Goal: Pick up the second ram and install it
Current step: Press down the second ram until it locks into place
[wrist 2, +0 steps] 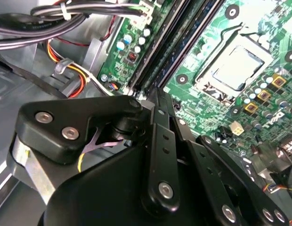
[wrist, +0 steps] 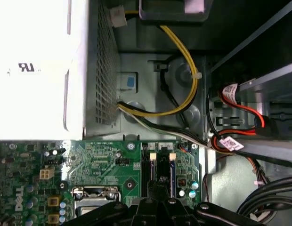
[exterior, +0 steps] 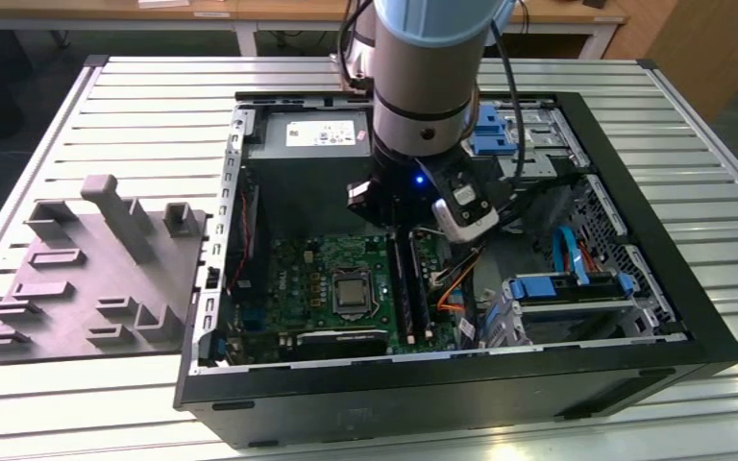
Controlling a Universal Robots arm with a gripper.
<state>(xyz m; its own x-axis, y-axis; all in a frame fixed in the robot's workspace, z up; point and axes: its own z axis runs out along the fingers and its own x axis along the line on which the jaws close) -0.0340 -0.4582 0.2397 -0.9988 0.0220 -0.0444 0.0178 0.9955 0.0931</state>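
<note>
Black metal links of my pincer hung just above the dark memory slots. I could not tell how far it was open, nor pick out the memory stick from those slots beneath it. Beside them on the green board sat the silver processor socket. Further off, a yellow cable curved past a red cable with a printed white tag. The grey power supply carried a white label, its print too small to read. Beyond the black computer case, at the exterior view's left, a grey moulded block lay on the slatted table.
</note>
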